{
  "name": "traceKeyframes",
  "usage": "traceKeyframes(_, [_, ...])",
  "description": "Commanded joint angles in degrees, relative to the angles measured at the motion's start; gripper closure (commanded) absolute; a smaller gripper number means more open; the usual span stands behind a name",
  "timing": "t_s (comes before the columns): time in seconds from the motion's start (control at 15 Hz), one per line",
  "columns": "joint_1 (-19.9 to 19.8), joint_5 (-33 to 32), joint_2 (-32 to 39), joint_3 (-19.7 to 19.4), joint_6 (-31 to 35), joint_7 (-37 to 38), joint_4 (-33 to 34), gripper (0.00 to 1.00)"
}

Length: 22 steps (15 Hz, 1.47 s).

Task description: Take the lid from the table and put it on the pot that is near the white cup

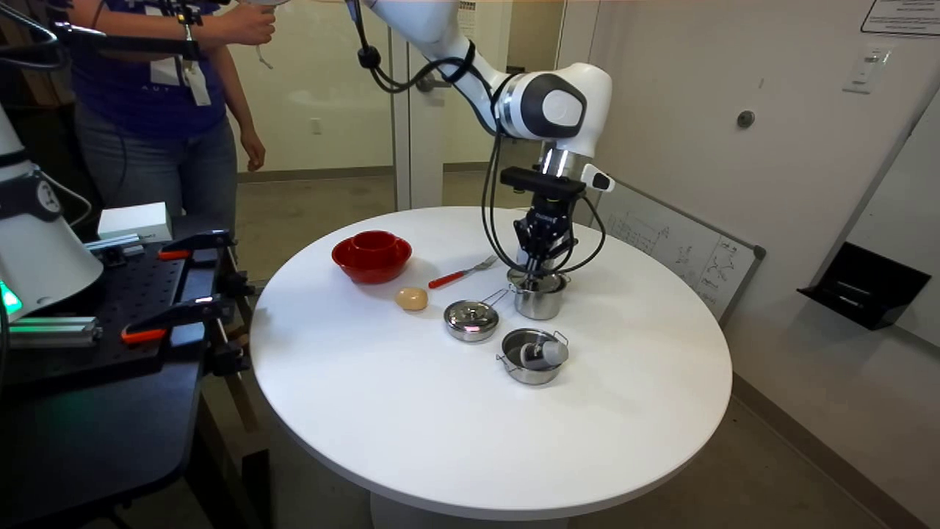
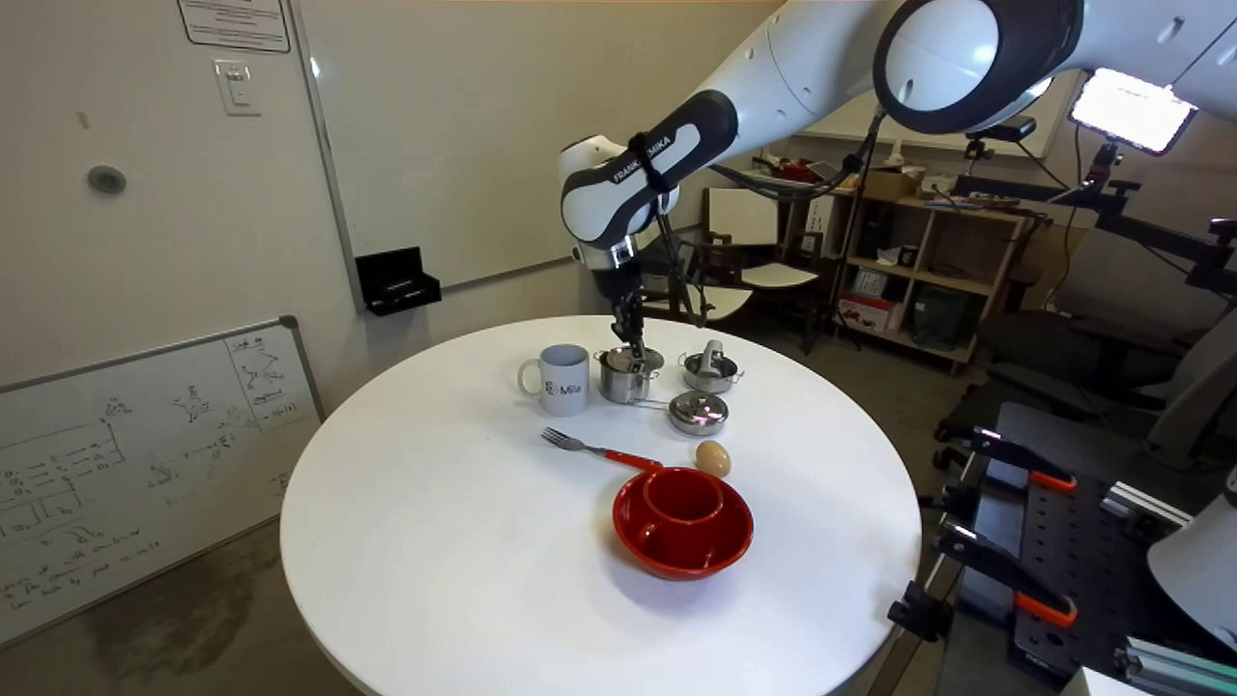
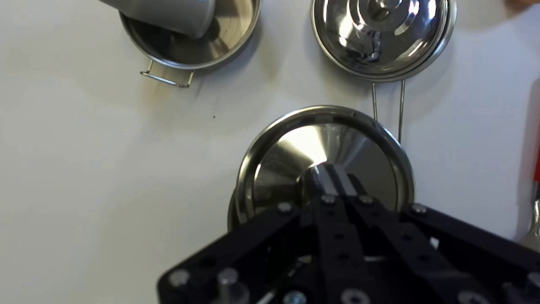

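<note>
The silvery round lid (image 3: 287,169) lies over the mouth of the small deep steel pot (image 1: 538,305), a little off centre. The pot's rim shows past the lid at lower left in the wrist view. In an exterior view the lid (image 2: 619,361) looks tilted at the pot (image 2: 623,386). My gripper (image 3: 335,179) points down with its fingers close together at the lid's centre, shut on its knob, which the fingers hide. The gripper also shows in both exterior views (image 1: 536,273) (image 2: 635,358). The white cup (image 2: 551,372) stands upright beside the pot; it is partly hidden behind the gripper (image 1: 523,257).
A wider shallow steel pot (image 1: 525,373) holds a grey cylindrical thing (image 1: 545,355). A lidded steel pan (image 1: 471,321) with a wire handle stands close to the deep pot. A red-handled fork (image 1: 449,278), an egg (image 1: 411,298) and red bowl (image 1: 345,257) are on the table (image 1: 624,411).
</note>
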Motion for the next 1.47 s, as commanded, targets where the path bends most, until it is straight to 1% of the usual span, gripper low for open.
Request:
traceKeyframes(0.0, [0.20,-1.21,4.62,0.03,-4.10,-1.73,7.83,1.00])
traceKeyframes(0.27, [0.39,-1.23,6.74,-0.07,-6.46,-2.29,11.82,1.00])
traceKeyframes(1.4, [1.05,-1.24,12.42,-0.60,-13.28,-4.76,23.35,1.00])
